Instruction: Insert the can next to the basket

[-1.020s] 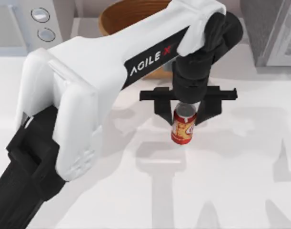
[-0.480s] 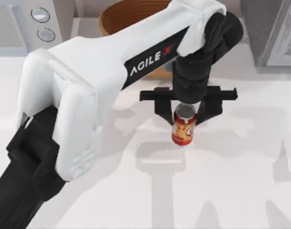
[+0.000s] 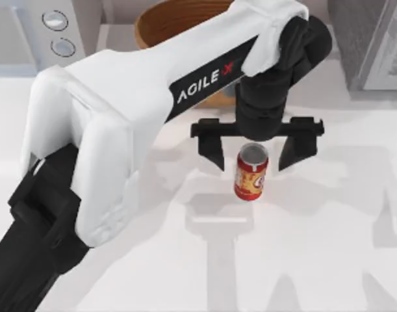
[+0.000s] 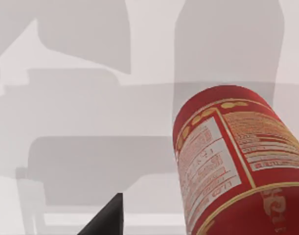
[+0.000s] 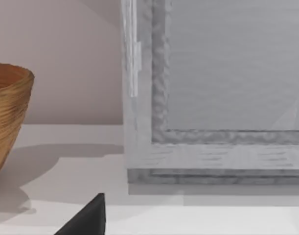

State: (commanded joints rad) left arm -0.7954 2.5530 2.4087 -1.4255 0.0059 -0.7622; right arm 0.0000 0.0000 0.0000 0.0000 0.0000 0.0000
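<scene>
On the white bench point(image 3: 328, 260), the left arm reaches over a can set down near the basket.

Largest is the left arm point(image 3: 120, 130), stretching from the near left corner across the bench toward the far middle. Behind it sits the basket point(image 3: 166, 23), round and woven, at the far edge; the right wrist view catches its ribbed side point(image 5: 7, 117) beside a grey framed cabinet point(image 5: 213, 98). The left pincer point(image 3: 253, 153) hangs above the can with its fingers spread apart, one on each side, neither touching it. The can point(image 3: 251, 177) stands upright on the bench, just in front of the basket, red with a silver top; the left wrist view shows its label point(image 4: 232, 161) close up.
</scene>
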